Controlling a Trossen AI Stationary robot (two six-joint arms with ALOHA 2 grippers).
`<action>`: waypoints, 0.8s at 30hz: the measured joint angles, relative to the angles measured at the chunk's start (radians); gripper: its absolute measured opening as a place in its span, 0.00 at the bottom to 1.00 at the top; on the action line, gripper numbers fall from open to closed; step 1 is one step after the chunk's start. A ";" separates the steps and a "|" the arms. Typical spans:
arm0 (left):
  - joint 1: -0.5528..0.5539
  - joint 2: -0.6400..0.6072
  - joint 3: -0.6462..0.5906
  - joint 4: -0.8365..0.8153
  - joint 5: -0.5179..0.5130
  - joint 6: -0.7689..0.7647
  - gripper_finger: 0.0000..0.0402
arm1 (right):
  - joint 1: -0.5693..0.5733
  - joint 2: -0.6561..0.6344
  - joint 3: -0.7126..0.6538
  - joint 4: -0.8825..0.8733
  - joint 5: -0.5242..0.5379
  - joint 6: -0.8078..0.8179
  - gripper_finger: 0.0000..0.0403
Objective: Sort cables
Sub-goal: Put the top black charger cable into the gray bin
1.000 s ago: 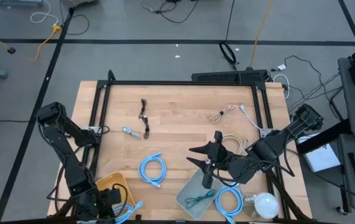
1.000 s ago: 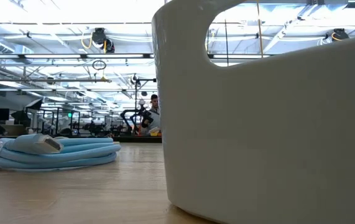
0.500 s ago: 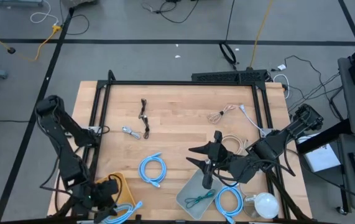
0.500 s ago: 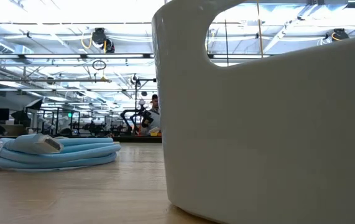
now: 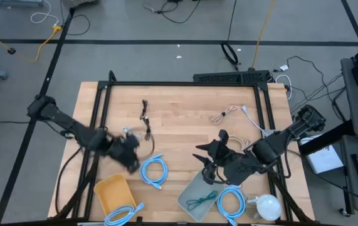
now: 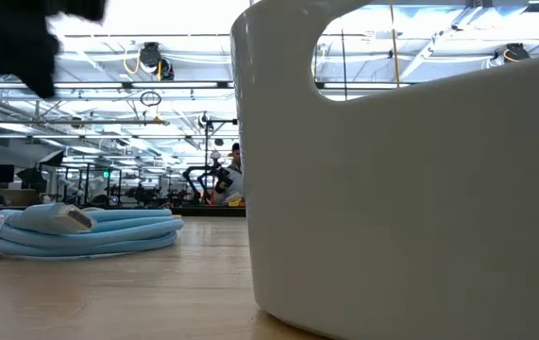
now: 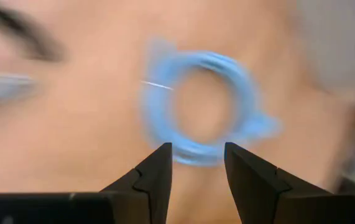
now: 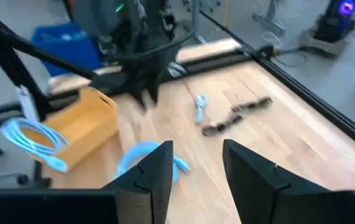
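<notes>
My left gripper (image 5: 133, 163) hangs open and empty over the table, just left of a light-blue cable loop (image 5: 153, 171) that lies flat on the wood. The loop shows ahead of its fingers in the left wrist view (image 7: 202, 106). My right gripper (image 5: 208, 174) is open and empty above the far rim of a grey bin (image 5: 190, 202) that holds a teal cable (image 5: 202, 201). A black cable (image 5: 145, 117), a grey bundle (image 5: 130, 133) and a beige bundle (image 5: 224, 115) lie farther back. Another light-blue loop (image 5: 231, 202) lies right of the grey bin.
A yellow bin (image 5: 112, 192) stands at the near left, with a light-blue cable (image 5: 122, 215) at the table's near edge beside it. A round white object (image 5: 266, 204) with a white cord (image 5: 235, 142) sits at the near right. A black frame (image 5: 179, 84) borders the table.
My left gripper has swung up from the table's near left corner by the yellow bin toward the far right, and now hangs beside the light-blue loop. My right gripper has shifted a little toward the far edge. The cables have stayed where they were.
</notes>
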 joint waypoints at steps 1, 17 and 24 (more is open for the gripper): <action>0.059 -0.011 0.000 -0.058 -0.001 0.005 0.37 | -0.009 0.000 0.000 -0.024 0.000 0.014 0.33; 0.865 0.059 0.000 0.165 0.075 0.332 0.37 | -0.246 -0.005 -0.166 0.083 -0.212 -0.097 0.33; 0.985 0.186 0.000 0.193 0.140 0.369 0.37 | -0.285 -0.045 -0.166 0.198 -0.234 -0.234 0.33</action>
